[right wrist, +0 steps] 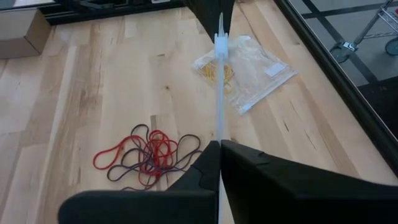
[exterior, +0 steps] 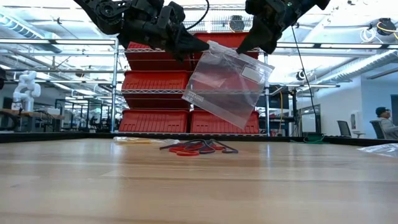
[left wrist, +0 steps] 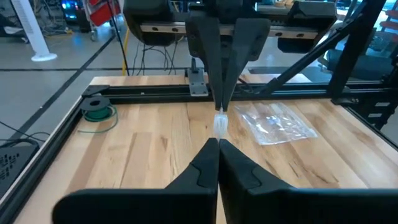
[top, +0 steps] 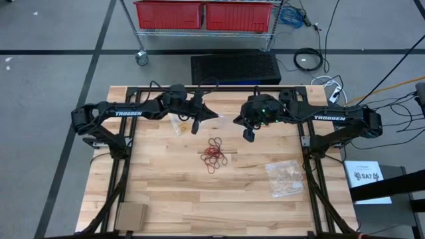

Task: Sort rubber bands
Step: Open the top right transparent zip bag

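Wooden table (top: 166, 192) seen from above, both dark arms reaching inward over its far half. Between them a clear plastic bag (exterior: 227, 84) hangs tilted above the tabletop, held at one upper corner and partway along its top edge. The left gripper (exterior: 198, 45) has its fingers pressed together on one corner of this bag; the right gripper (exterior: 256, 45) pinches the top edge near its middle, its fingers likewise closed. In the right wrist view the held bag appears edge-on as a thin pale strip running between the two grippers. A second clear bag (right wrist: 245, 65), lying flat on the table below the left arm, contains yellowish-tan bands. A third clear bag (top: 285, 178) lies flat nearer the right side of the table; its contents are too small to identify with confidence. A small cardboard box (top: 131, 216) rests at the near left corner. The rubber bands (top: 214, 154), a loose pile of red and dark loops, lie on the bare wood near the table's centre, below the hanging bag and apart from both grippers.
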